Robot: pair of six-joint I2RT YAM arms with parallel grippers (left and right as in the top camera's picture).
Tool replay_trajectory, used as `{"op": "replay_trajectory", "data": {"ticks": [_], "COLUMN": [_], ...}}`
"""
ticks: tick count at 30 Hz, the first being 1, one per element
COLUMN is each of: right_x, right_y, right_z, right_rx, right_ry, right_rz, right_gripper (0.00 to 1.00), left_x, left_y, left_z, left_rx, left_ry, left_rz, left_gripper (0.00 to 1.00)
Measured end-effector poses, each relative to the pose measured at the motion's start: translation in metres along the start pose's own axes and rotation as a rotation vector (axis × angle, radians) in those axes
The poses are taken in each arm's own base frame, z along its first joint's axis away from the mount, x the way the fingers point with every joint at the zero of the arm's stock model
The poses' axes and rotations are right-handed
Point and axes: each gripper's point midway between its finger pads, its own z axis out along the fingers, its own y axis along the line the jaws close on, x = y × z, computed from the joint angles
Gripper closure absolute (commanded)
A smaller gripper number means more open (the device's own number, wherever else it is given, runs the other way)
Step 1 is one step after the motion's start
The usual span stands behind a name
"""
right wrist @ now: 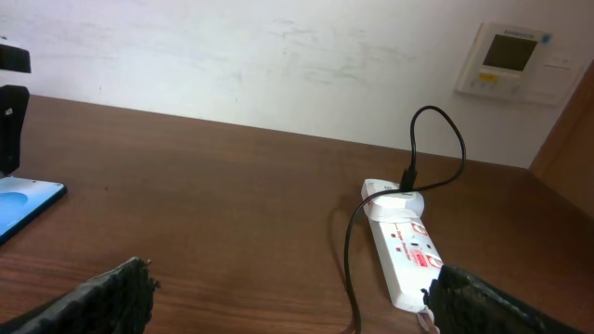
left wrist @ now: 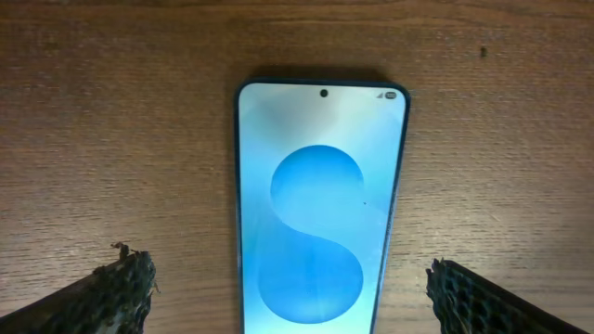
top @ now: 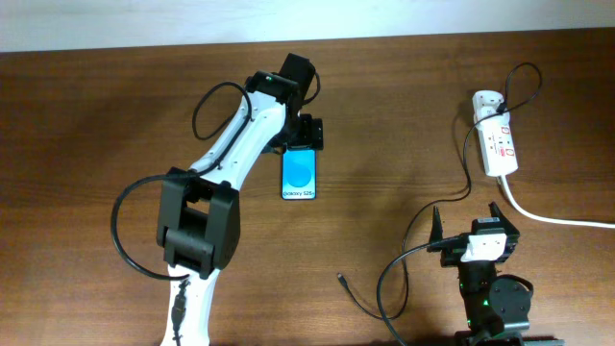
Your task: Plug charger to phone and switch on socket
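The phone (top: 300, 175) lies flat on the wooden table, its blue screen up. My left gripper (top: 306, 135) is open at the phone's far end. In the left wrist view the phone (left wrist: 320, 204) lies between the two fingertips of this gripper (left wrist: 292, 289), which do not touch it. The white socket (top: 497, 144) lies at the back right, with the white adapter (top: 485, 99) plugged in. The charger cable (top: 468, 173) runs down to its plug tip (top: 339, 279), which lies loose near the front. My right gripper (top: 470, 225) is open and empty, and faces the socket (right wrist: 404, 255) from a distance.
The socket's thick white cord (top: 557, 219) runs off to the right edge. The black cable loops beside my right arm's base (top: 394, 288). In the right wrist view, a wall panel (right wrist: 510, 60) hangs behind the table and the phone's corner (right wrist: 23, 206) shows at the left.
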Motion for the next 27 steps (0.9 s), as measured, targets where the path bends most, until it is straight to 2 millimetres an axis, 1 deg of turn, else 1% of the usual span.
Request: {"op": "replay_trajectory", "data": {"ticks": [6, 9, 10, 11, 16, 27], "right_x": [0.000, 0.000, 0.000, 0.000, 0.000, 0.000], "right_y": [0.000, 0.000, 0.000, 0.000, 0.000, 0.000], "right_z": [0.000, 0.000, 0.000, 0.000, 0.000, 0.000], "right_rx": [0.000, 0.000, 0.000, 0.000, 0.000, 0.000], "right_ry": [0.000, 0.000, 0.000, 0.000, 0.000, 0.000], "right_rz": [0.000, 0.000, 0.000, 0.000, 0.000, 0.000], "right_gripper": [0.02, 0.02, 0.02, 0.02, 0.02, 0.02], "left_x": [-0.002, 0.003, 0.008, 0.009, 0.010, 0.010], "left_y": [0.001, 0.002, 0.000, 0.000, -0.004, -0.004], "left_z": [0.002, 0.018, 0.029, 0.031, 0.032, 0.032], "left_rx": [-0.010, -0.022, -0.022, -0.023, -0.016, -0.016], "left_ry": [-0.009, 0.025, 0.052, 0.057, 0.060, 0.058], "left_rz": [0.000, 0.002, 0.006, 0.007, 0.013, -0.017], "left_gripper": [0.01, 0.01, 0.01, 0.01, 0.01, 0.01]}}
